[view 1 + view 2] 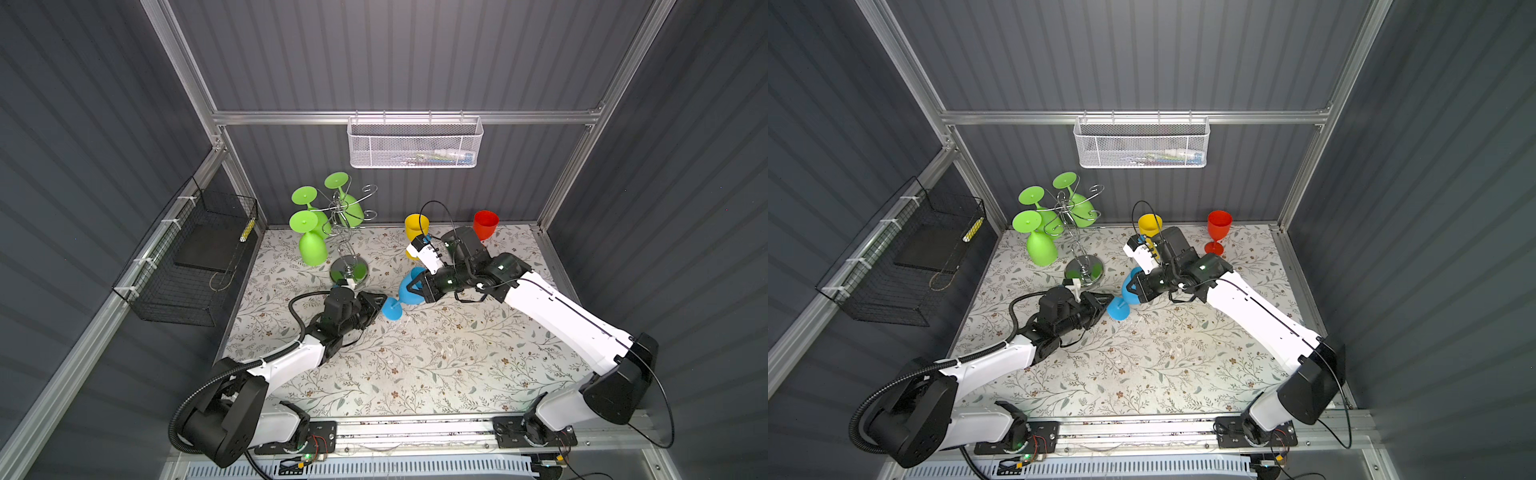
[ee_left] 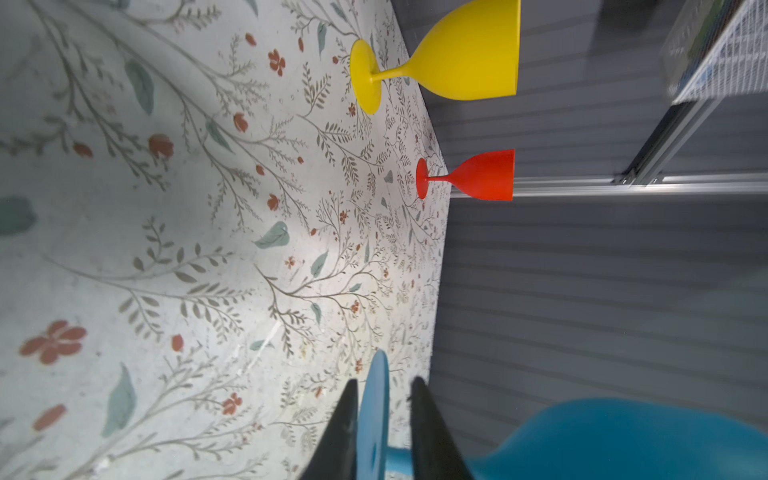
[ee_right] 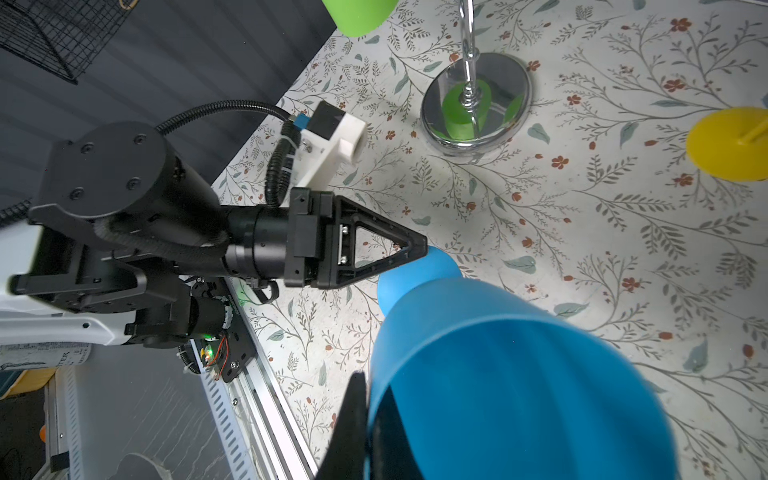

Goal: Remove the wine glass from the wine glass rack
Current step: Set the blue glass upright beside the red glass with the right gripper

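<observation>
We see the right gripper (image 3: 370,399) pinched tight on the bowl rim of the blue plastic wine glass (image 1: 406,293), tilted near the middle of the floral-patterned table (image 1: 415,365). The left gripper (image 2: 384,382) stands narrowly parted around its round foot. The shiny chrome wire wine glass rack (image 1: 350,270) stands towards the table's far left corner, with three green plastic wine glasses (image 1: 312,247) hanging from it.
</observation>
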Controlling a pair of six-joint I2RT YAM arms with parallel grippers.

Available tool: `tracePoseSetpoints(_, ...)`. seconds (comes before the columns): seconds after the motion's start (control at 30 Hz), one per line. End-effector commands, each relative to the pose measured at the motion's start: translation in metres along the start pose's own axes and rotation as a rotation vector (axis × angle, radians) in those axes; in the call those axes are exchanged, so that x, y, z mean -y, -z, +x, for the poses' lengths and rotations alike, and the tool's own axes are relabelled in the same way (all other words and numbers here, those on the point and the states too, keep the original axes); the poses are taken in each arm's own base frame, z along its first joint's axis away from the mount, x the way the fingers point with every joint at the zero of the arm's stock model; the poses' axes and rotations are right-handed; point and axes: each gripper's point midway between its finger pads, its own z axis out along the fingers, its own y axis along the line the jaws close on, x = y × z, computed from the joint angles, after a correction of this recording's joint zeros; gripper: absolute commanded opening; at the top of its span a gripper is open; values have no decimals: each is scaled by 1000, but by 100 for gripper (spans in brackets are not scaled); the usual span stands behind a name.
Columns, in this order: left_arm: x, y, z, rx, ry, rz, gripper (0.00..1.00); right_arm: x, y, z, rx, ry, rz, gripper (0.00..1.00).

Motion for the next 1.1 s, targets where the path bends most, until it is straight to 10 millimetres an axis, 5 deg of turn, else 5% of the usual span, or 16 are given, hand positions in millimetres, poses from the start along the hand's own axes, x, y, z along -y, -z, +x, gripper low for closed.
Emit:
tracePoseSetpoints(0.0,4,6,-5,23,-28,-2,46,10,0,-3,-11,7,51,0)
tracePoseSetpoints(0.2,2,13,-7,36,-77,-36,80,47,1,-4,-33,-10,222,0)
tracePoseSetpoints(0.47,3,28,-11,61,-173,-85,99,118,5,-19,-40,-67,413,0)
tracePoseSetpoints(0.8,-2,45,-12,66,-315,-162,100,207,7,-52,-36,-75,586,0)
tracePoseSetpoints(1.07,-7,48,-12,62,-368,-199,100,258,4,-79,-36,-53,643,0)
